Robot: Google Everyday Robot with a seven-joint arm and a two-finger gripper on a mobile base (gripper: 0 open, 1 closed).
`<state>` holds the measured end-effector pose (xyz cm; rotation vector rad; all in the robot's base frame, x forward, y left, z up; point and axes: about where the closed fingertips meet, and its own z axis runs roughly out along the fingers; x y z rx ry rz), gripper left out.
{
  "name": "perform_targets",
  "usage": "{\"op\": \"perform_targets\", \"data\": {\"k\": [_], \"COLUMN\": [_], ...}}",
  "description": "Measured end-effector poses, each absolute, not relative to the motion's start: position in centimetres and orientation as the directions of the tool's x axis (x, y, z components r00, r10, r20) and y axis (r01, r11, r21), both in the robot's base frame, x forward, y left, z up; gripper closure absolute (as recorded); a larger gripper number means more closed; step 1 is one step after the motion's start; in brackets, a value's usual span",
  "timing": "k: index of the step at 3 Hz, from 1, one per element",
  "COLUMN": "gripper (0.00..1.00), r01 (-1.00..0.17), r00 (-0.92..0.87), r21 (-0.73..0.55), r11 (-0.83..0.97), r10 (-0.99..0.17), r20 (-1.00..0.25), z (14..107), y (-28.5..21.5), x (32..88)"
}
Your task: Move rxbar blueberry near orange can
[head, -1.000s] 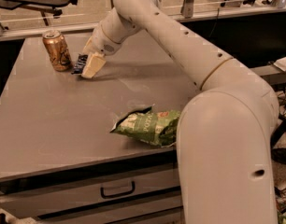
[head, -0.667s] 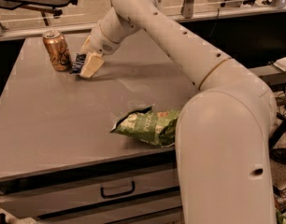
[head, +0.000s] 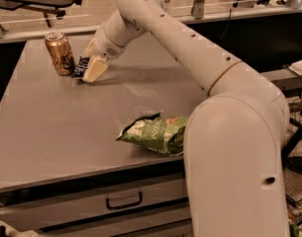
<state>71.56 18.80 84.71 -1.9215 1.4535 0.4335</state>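
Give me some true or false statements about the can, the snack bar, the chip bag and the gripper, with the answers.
1. The orange can stands upright at the table's far left. True.
2. The gripper hangs over the green chip bag. False: it is low at the blue snack bar, just right of the can.
3. The chip bag lies near the table's front edge. True.
4. The snack bar lies on the chip bag. False: it is beside the can, apart from the bag.
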Motion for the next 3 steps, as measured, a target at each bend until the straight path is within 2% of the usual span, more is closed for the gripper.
{"op": "perform_targets", "data": {"k": [1,3], "gripper": [0.00,0.00], "r01": [-0.938,-0.938], "r00": [0.321,0.321], "r21": [-0.313,-0.313], "r11": [-0.149,-0.149], "r10": [-0.711,-0.711], "r20": [-0.626,-0.625], "z": [84.50,84.55], "y": [19.00,19.01], "x": [71.50,71.50]}}
